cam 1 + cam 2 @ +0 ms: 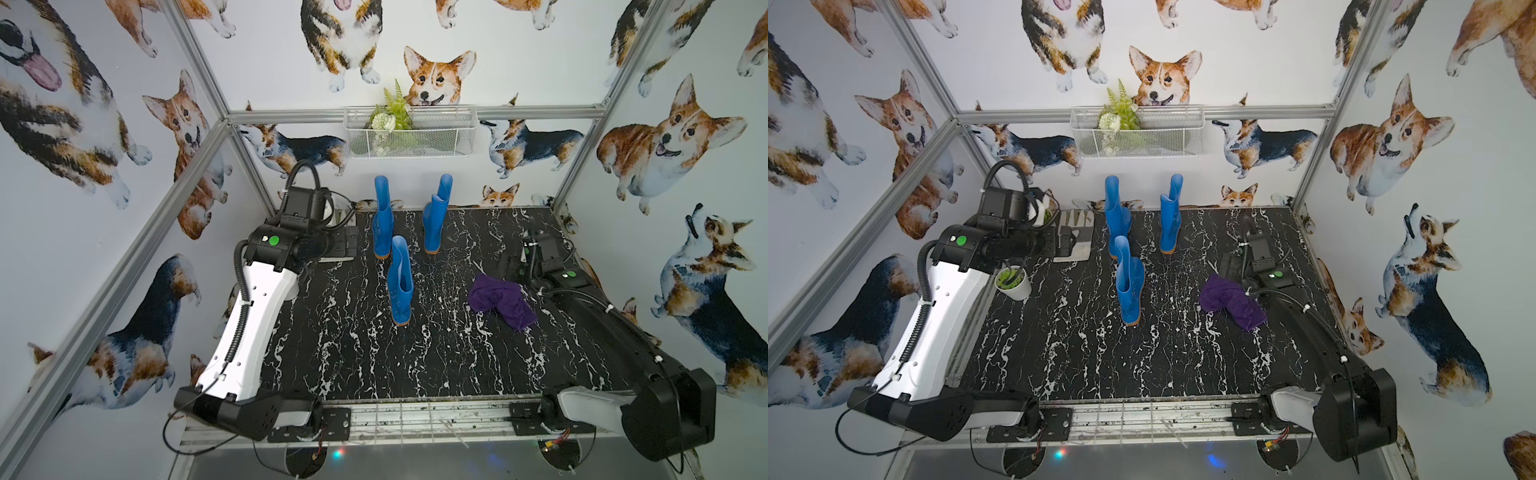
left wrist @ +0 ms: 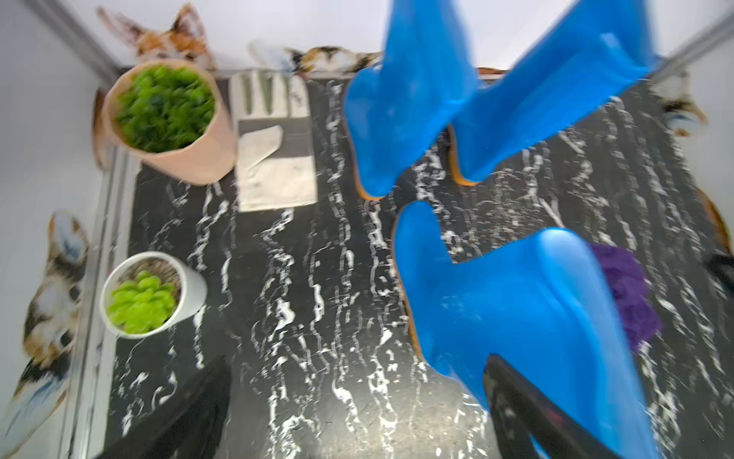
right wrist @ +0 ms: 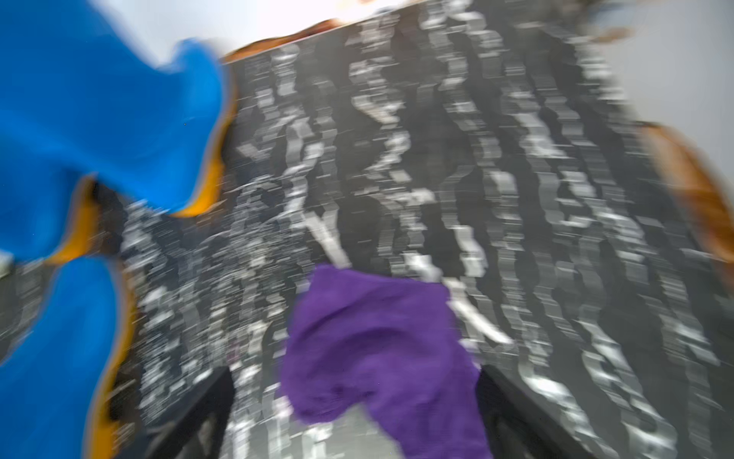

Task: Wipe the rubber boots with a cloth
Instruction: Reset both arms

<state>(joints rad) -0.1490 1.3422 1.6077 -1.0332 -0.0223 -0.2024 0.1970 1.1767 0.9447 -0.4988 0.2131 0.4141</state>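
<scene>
Several glossy blue rubber boots stand upright on the black marbled table (image 1: 457, 374): one at the back left (image 1: 382, 224), one at the back right (image 1: 435, 222), and one nearer the middle (image 1: 401, 286). The purple cloth (image 1: 498, 301) lies crumpled on the table to the right of the boots. My right gripper (image 3: 353, 381) is open just above it, and the cloth (image 3: 377, 345) lies loose between the spread fingers. At the far left my left gripper (image 2: 357, 369) is open over bare table. The nearest boot (image 2: 516, 310) is beside one finger.
A pale work glove (image 1: 1075, 237) lies beyond the left gripper by the back wall. A white pot with a green plant (image 1: 1013, 282) and a tan pot (image 2: 170, 119) stand at the left edge. A wire basket (image 1: 409, 131) hangs on the back wall.
</scene>
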